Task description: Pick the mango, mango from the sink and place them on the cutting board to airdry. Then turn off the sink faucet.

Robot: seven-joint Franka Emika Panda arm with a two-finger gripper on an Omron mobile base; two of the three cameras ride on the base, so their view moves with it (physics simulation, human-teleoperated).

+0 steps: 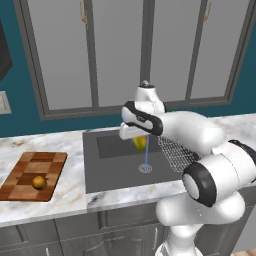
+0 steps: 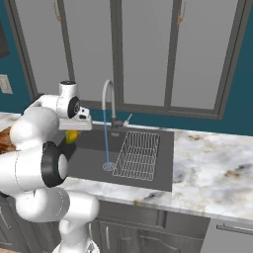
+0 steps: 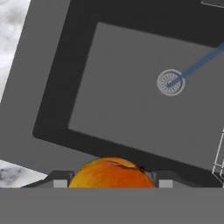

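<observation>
My gripper [image 1: 140, 142] hangs above the left half of the sink [image 1: 110, 172], shut on a yellow-green, orange-tinged mango [image 1: 140, 143]. The same mango [image 3: 111, 173] sits between the jaws of my gripper [image 3: 112, 184] in the hand view, with the sink [image 3: 131, 109] floor far below it. From the right, the mango [image 2: 72, 136] shows just under the hand. The other mango [image 1: 39, 182], orange-brown, rests on the checkered cutting board [image 1: 22, 187] left of the sink. The silver sink faucet [image 2: 108, 96] stands behind the basin, and a blue stream of water [image 2: 106, 143] runs to the drain [image 2: 108, 166].
A wire rack [image 2: 138, 153] fills the right side of the sink [image 2: 89, 160]. Marble counter [image 2: 212, 173] runs on both sides, with a strip [image 1: 75, 165] between board and basin. Grey cabinet doors [image 1: 120, 50] line the wall behind. A wall switch [image 1: 4, 102] sits far left.
</observation>
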